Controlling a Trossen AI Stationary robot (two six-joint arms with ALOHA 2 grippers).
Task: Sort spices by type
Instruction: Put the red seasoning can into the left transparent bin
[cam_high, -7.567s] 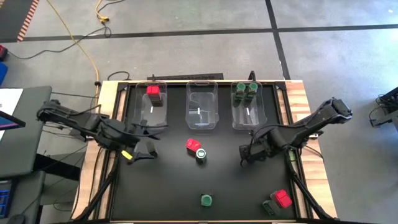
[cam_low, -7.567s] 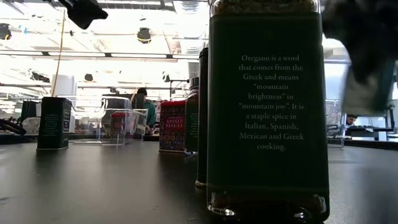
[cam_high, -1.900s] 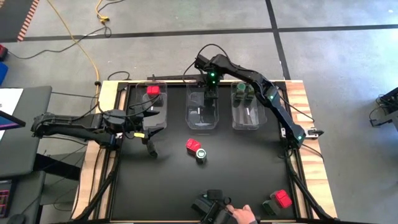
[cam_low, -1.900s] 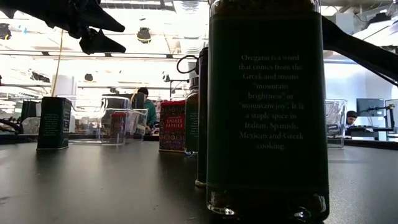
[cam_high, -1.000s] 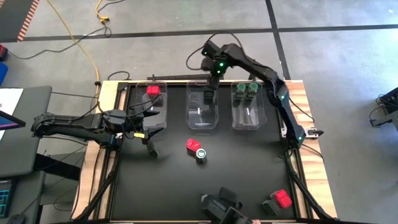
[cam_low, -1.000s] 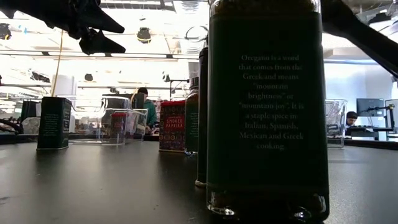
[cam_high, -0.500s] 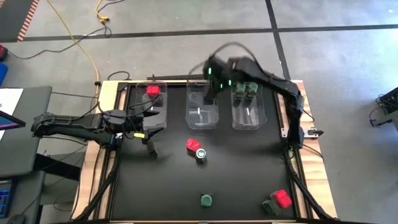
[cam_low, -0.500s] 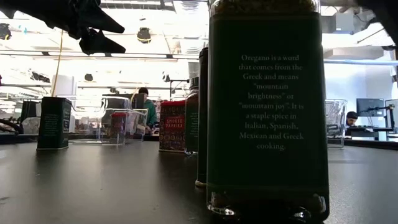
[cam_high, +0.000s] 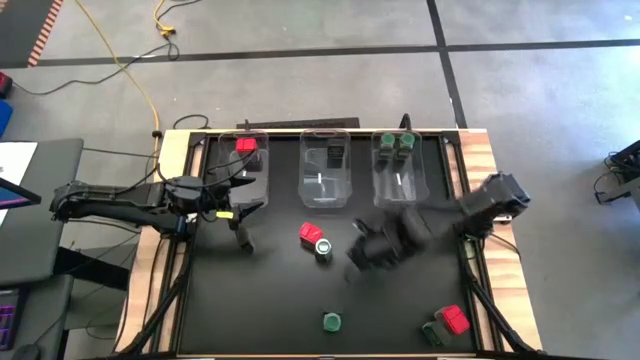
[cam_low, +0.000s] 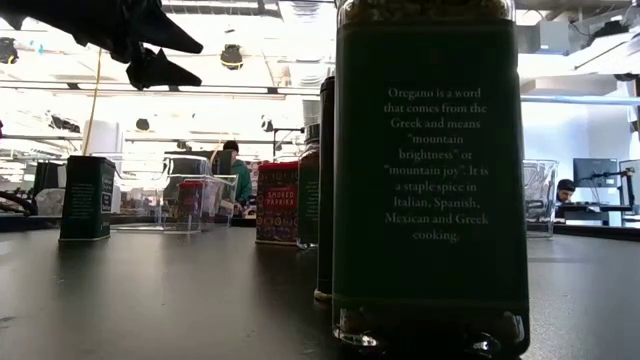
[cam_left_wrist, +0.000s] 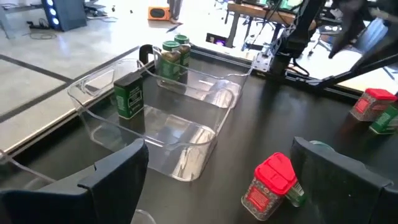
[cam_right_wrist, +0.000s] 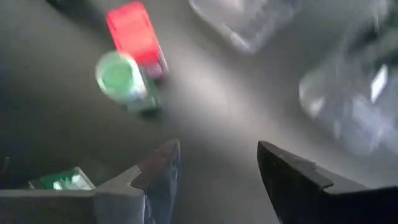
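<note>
Three clear bins lined the far edge of the surface, closing that side. Near the middle, a red-topped container and a green-lidded jar stood touching, with the right pincer just beside them, its fingers apart and nothing between. A lone green jar stood near the front edge, and a red and dark pair filled the front right corner. The left pincer hung wide open before the left bin. The front left stretch lay open.
</note>
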